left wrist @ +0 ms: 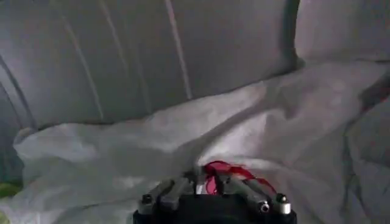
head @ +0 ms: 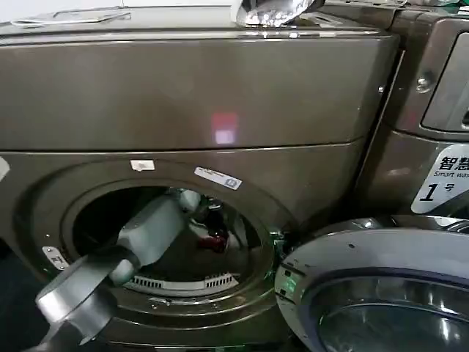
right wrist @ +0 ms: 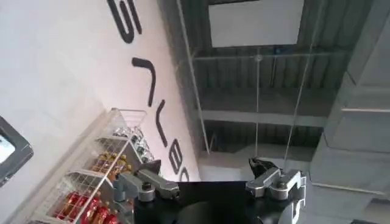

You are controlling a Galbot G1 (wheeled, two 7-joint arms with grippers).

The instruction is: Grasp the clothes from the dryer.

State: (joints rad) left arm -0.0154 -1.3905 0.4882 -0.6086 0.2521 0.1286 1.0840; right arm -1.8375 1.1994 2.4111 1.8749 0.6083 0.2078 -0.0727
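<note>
The dryer [head: 183,95] is a bronze-brown front loader with its round porthole open. My left arm [head: 146,235] reaches through the porthole into the drum. Inside lie the clothes [left wrist: 183,134], a heap of pale grey-white fabric against the ribbed drum wall. A small red garment [left wrist: 214,169] lies on the heap and also shows deep in the drum [head: 215,240]. My left gripper [left wrist: 209,180] is shut on this red cloth, which bunches between the fingertips. A bit of yellow-green cloth [left wrist: 6,190] peeks out at the heap's edge. My right gripper [right wrist: 207,173] is open, empty, and points up at a ceiling.
The dryer's grey-rimmed glass door [head: 381,293] hangs open at the lower right, close to the porthole. A neighbouring machine panel with a white label marked 1 [head: 442,183] stands to the right. A wire shelf of cans [right wrist: 103,176] shows beside the right gripper.
</note>
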